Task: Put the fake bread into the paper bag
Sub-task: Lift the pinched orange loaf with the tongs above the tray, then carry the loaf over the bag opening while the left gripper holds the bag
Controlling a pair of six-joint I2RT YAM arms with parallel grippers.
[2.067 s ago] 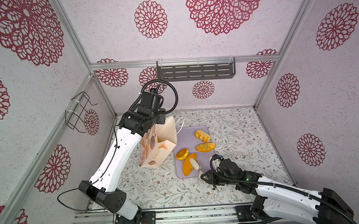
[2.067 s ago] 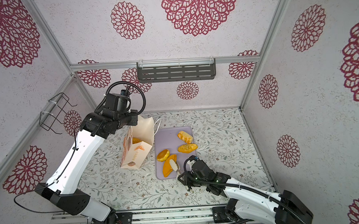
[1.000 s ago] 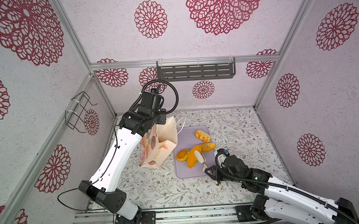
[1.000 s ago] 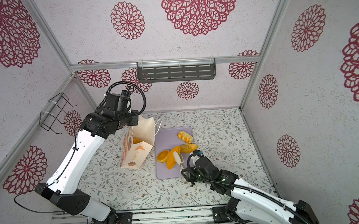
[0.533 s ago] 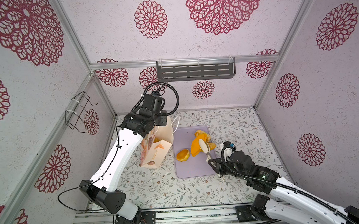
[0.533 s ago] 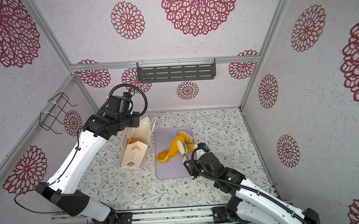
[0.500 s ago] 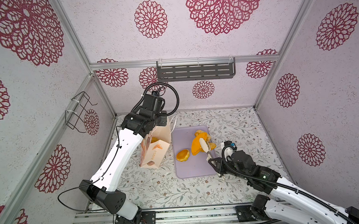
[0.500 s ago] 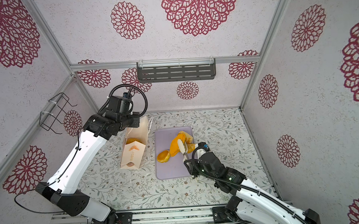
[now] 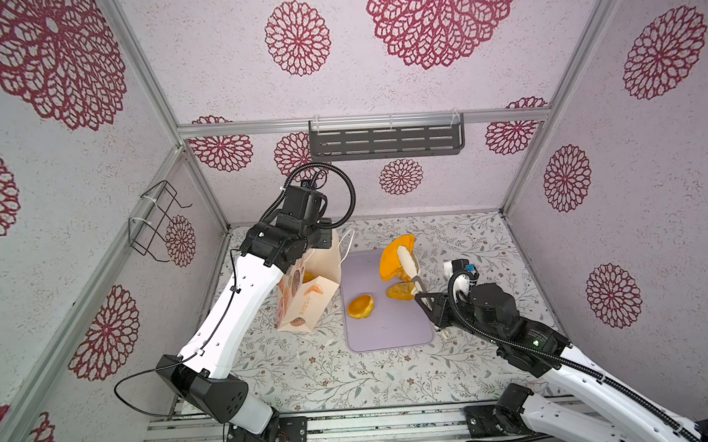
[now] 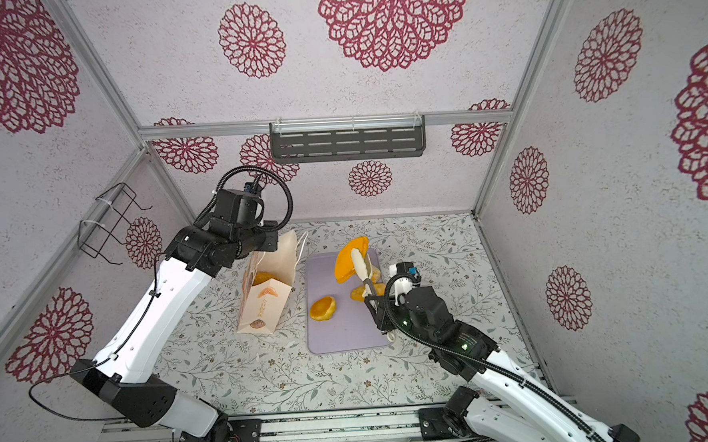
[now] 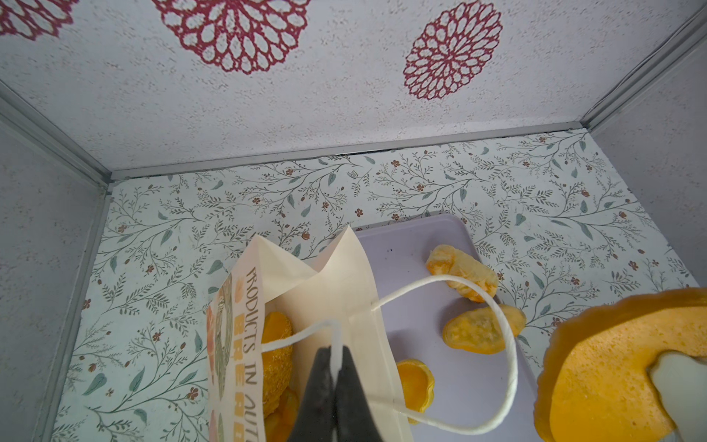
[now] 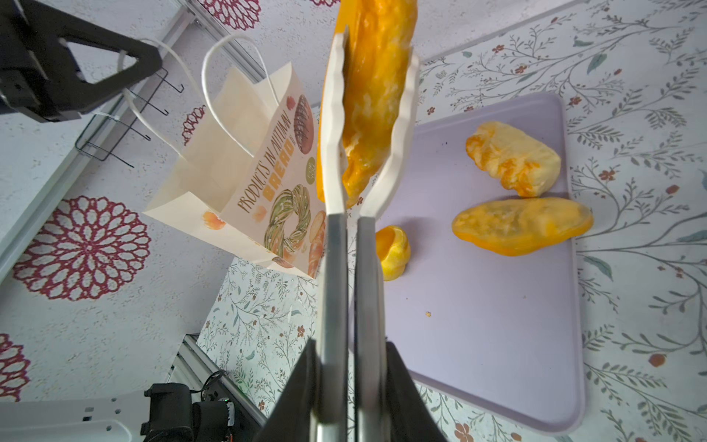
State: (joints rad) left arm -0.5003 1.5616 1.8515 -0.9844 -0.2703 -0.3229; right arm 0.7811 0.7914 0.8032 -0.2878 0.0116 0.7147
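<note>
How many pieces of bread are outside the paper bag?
4. Three lie on the purple board: a twisted roll, an oval loaf and a small bun. The fourth, a big loaf, hangs in tongs gripped by the right tool. More sit inside the bag, partly hidden.

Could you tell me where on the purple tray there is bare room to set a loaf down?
The purple tray is bare in its near half, from the small bun to the front rim. Its far right is crowded: an oval loaf and a twisted roll.
</note>
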